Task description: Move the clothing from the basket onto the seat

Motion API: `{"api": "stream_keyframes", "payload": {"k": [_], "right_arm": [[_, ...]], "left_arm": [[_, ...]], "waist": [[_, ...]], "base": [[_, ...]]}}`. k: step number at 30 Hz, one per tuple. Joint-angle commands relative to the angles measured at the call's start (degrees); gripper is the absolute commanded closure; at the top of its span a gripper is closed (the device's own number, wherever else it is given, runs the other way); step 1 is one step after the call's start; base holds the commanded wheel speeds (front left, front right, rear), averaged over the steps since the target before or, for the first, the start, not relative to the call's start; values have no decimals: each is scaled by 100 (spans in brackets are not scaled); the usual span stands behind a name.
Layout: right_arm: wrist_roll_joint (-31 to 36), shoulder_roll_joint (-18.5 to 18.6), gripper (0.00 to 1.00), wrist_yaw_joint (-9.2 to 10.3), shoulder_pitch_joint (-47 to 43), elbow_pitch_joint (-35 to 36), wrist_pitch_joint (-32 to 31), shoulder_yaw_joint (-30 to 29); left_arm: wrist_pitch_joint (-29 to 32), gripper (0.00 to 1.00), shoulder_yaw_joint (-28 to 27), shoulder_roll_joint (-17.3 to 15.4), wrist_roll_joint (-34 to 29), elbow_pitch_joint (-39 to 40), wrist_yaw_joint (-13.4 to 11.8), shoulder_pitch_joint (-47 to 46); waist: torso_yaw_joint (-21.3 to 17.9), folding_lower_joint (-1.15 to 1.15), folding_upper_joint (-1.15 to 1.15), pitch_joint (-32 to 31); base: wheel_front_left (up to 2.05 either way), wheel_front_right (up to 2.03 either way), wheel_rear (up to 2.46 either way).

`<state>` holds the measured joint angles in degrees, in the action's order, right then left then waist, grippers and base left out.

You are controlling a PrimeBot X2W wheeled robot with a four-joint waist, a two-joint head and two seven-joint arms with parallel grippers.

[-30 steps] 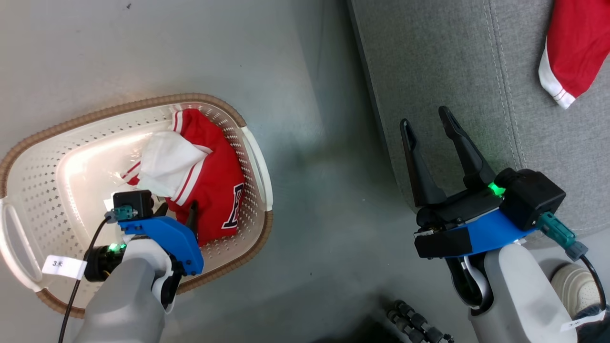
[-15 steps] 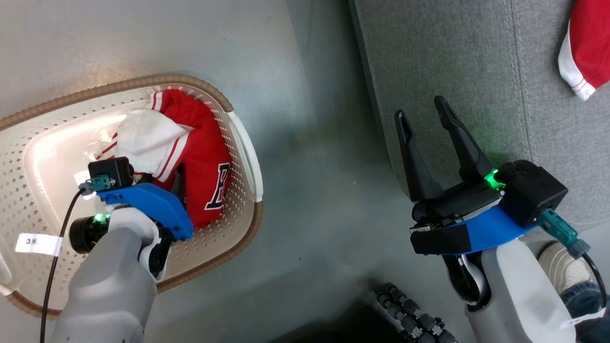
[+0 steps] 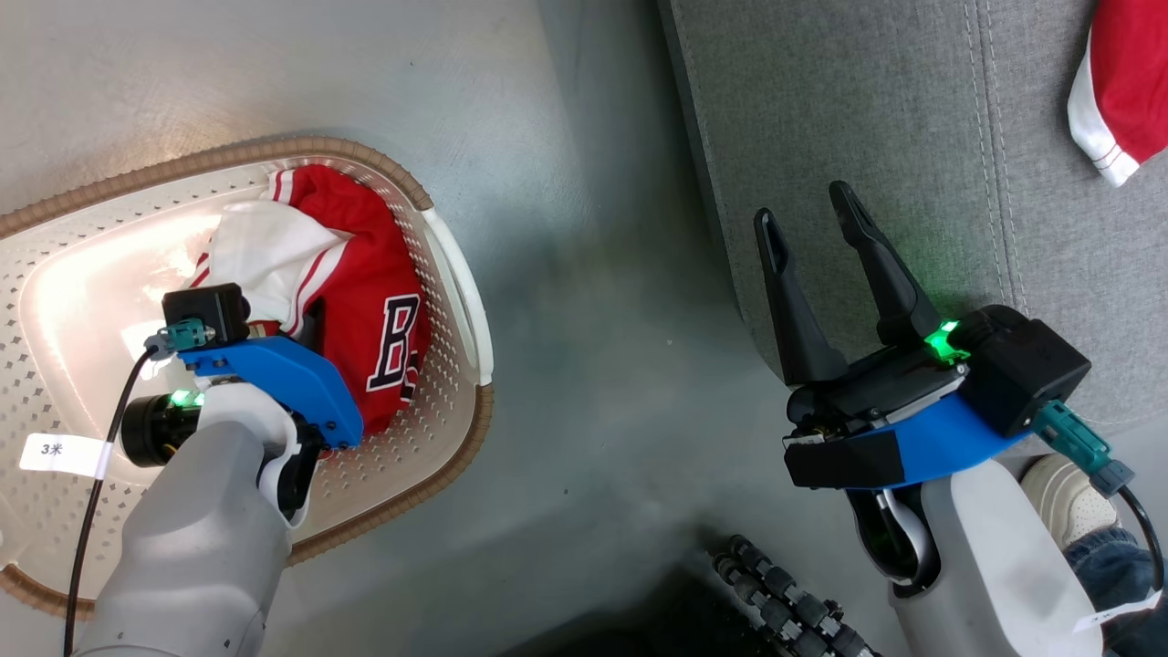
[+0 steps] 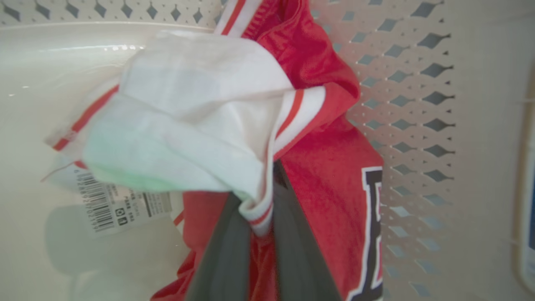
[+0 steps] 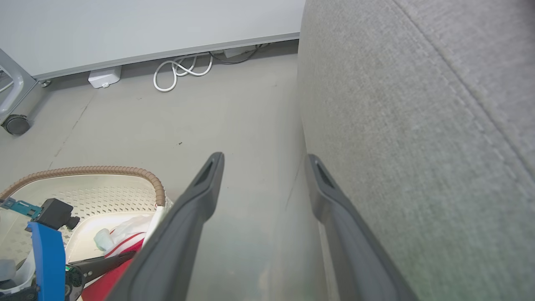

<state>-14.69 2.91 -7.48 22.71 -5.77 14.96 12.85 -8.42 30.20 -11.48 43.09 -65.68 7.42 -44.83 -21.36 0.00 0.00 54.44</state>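
Observation:
A red garment point(image 3: 365, 274) with a white panel and dark lettering lies bunched against the right wall of the cream basket point(image 3: 274, 151). My left gripper point(image 3: 310, 319) reaches down into the basket. In the left wrist view its two fingers point(image 4: 261, 196) stand shut on the garment's point(image 4: 326, 167) white, red-striped edge. My right gripper point(image 3: 808, 214) hangs open and empty over the near left edge of the grey seat point(image 3: 867, 109), and its wrist view shows bare floor between the spread fingers point(image 5: 265, 161) beside the seat point(image 5: 418, 125). Another red garment with a white cuff point(image 3: 1118, 91) rests on the seat at the upper right.
A barcode label point(image 4: 108, 205) lies on the basket's bottom. Grey floor separates basket and seat. A white cable point(image 5: 179, 73) and a caster wheel point(image 5: 14, 124) sit by the far wall. A person's shoe point(image 3: 1063, 497) and a black segmented object point(image 3: 776, 593) are near my right arm.
My left gripper has shut on the garment's white-trimmed edge in the basket. The head camera has shifted, so the whole picture has slid. The right gripper stays open.

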Motion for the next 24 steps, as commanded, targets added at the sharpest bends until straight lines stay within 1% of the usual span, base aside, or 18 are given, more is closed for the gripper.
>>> {"api": "stream_keyframes", "payload": {"k": [1, 15, 19, 24], "right_arm": [[-20, -3, 0, -3, 23, 31, 33, 2], [21, -3, 0, -3, 141, -65, 34, 52], [55, -3, 0, -3, 131, -118, 33, 41], [123, -2, 0, -3, 111, -202, 33, 25]], "left_arm": [[-17, 100, 33, -37, 34, -13, 7, -90], [-45, 100, 484, -97, 227, 9, 7, -91], [-60, 100, 595, -65, 312, 22, 7, -15], [-127, 100, 811, 0, 356, 40, 7, 142]], "waist": [[0, 0, 0, 0], [98, 0, 0, -163], [184, 0, 0, -349], [326, 0, 0, -743]], "base": [[0, 0, 0], [0, 0, 0], [0, 0, 0], [0, 0, 0]]}}
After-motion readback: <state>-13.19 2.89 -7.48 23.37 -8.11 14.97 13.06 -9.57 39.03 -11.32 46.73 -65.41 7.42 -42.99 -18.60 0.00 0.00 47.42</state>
